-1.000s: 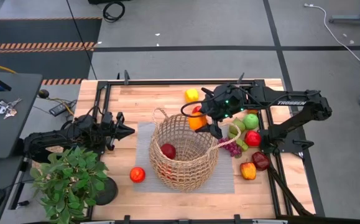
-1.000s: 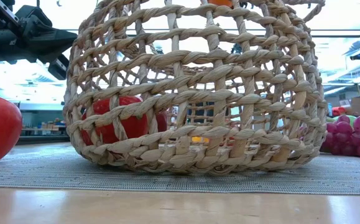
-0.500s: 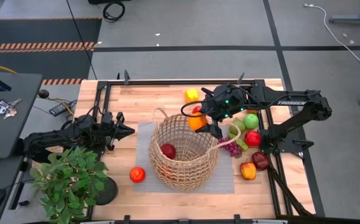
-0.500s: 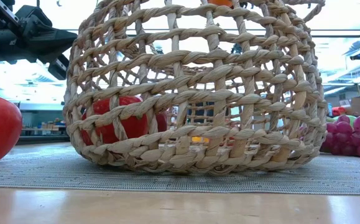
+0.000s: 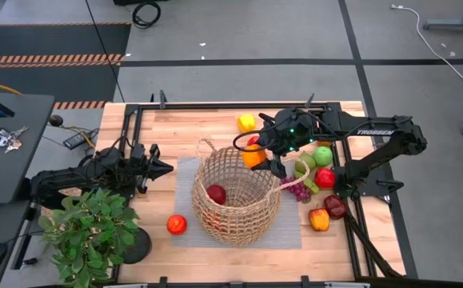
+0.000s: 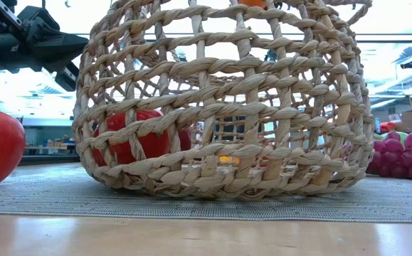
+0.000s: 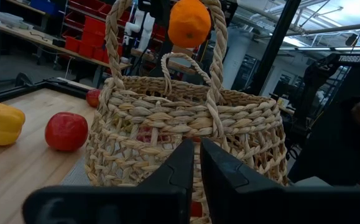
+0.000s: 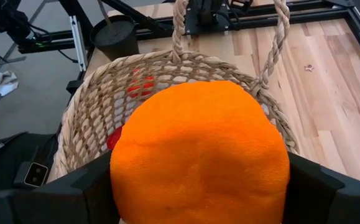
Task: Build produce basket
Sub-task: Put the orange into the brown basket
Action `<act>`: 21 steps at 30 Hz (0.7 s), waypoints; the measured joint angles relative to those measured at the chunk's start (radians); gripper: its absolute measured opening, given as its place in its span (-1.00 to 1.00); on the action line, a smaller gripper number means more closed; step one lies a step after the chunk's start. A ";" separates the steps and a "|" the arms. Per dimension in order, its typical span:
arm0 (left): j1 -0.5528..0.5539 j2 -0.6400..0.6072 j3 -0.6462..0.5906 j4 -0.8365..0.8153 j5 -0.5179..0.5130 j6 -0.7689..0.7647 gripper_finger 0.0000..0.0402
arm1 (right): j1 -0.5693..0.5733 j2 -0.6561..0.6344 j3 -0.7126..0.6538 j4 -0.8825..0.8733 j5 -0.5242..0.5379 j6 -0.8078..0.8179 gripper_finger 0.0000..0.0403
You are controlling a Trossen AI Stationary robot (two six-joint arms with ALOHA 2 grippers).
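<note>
Upright basket point(image 5: 235, 200), mouth up, orange point(image 5: 254, 157) gripped above

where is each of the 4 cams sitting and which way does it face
High view: overhead, looking straight down; both arms, basket, right gripper.
Low view: table height, level through the basket weave; left arm upper left.
Left wrist view: on the left arm, facing the basket; left gripper fingers together.
Right wrist view: above the basket rim; fingers clamp the orange.
Both wrist views share basket and orange.

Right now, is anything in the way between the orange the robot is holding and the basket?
Nothing visible. The right gripper holds the orange just at the basket's rim, by a loop handle. Inside the open top, only a red fruit is visible.
</note>
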 joint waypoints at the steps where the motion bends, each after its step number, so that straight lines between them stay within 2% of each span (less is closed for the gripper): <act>1: 0.000 0.000 0.000 0.000 0.000 0.000 -0.83 | 0.000 0.000 0.000 0.000 0.000 0.001 0.62; 17: 0.000 0.000 0.000 0.000 0.000 0.000 -0.82 | 0.062 0.000 0.000 0.001 0.005 0.018 0.62; 21: 0.000 0.000 0.000 0.000 0.000 0.000 -0.85 | 0.080 0.000 0.000 0.010 0.040 0.018 0.62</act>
